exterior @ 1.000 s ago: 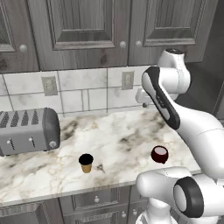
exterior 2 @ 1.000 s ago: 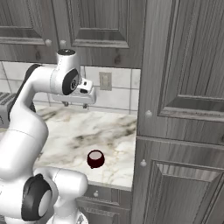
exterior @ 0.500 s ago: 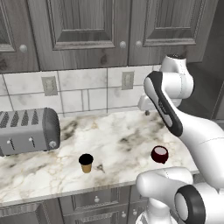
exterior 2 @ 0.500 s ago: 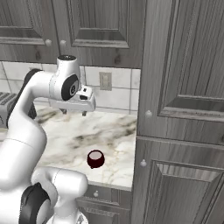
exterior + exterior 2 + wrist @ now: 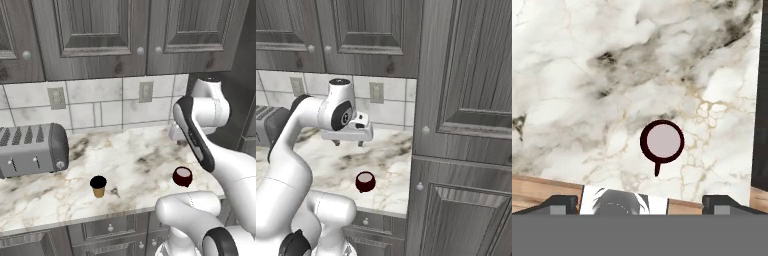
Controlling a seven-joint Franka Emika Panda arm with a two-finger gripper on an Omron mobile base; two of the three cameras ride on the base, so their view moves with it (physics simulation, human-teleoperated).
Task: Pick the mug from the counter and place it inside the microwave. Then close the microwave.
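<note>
Rendered, evenly and brightly lit, no visible light source. Soft, faint shadows under the toaster (image 5: 31,150) and beside the mug (image 5: 182,176) on the counter (image 5: 135,165). No glare, no motion blur. Slightly coarse, soft textures; straight edges undistorted.

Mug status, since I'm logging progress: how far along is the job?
Nothing looks done yet: the maroon mug sits upright on the marble counter, untouched. In hand: the gripper hovers above the counter with open jaws, behind the mug; the hand view looks straight down into it. Left: grasp the mug, put it in the microwave, shut the door.
</note>
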